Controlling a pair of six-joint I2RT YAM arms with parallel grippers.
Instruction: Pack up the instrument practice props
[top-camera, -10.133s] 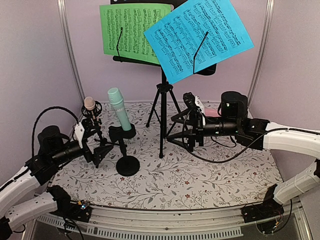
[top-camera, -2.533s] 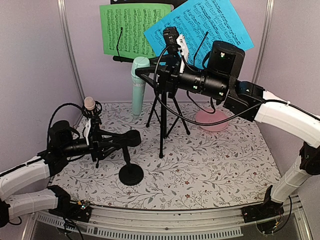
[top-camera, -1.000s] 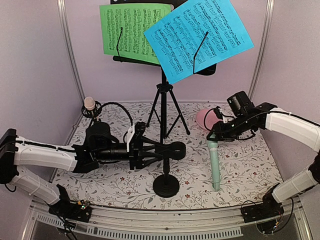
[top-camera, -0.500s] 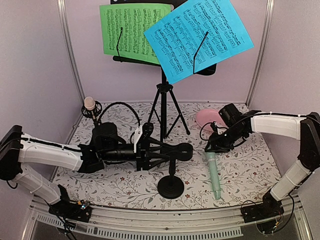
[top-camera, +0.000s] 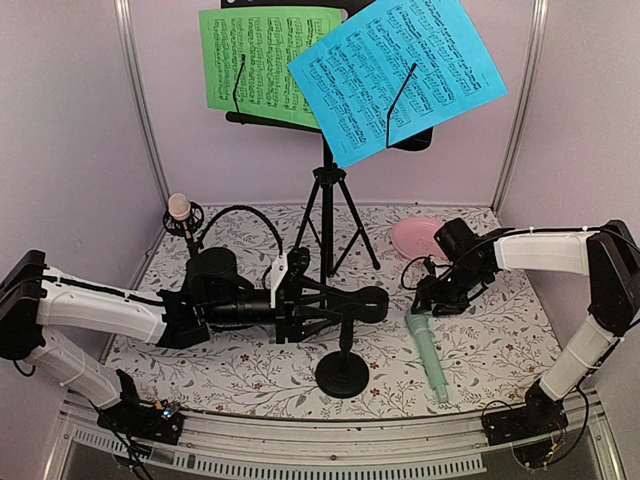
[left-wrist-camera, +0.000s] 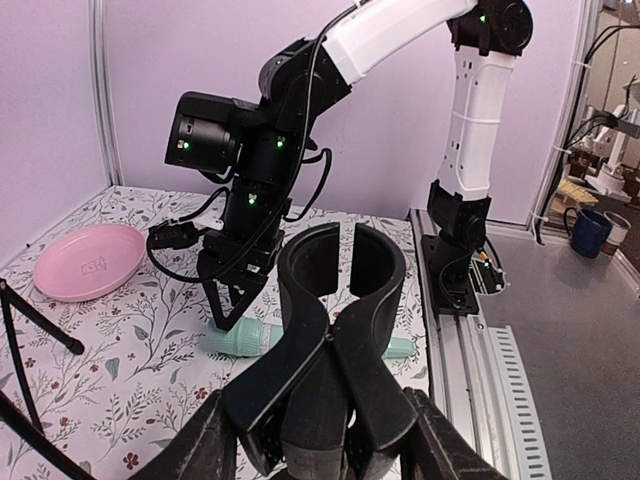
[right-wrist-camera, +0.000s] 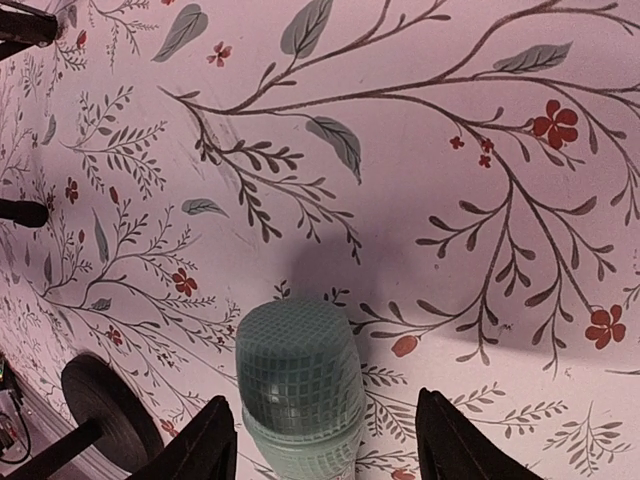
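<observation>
Top external: the mint-green microphone (top-camera: 428, 352) lies flat on the table (top-camera: 500, 340). The right gripper (top-camera: 425, 300) straddles its head, jaws wide, holding nothing. The left gripper (top-camera: 315, 303) clamps the black mic support (top-camera: 342, 375), which probably gets laid down next.

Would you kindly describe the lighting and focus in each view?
Top external: even light, sharp throughout. Left wrist: the black mic support looms dark in the foreground. Right wrist: pink cast, soft shadow on the cloth beyond the mint-green microphone.
</observation>
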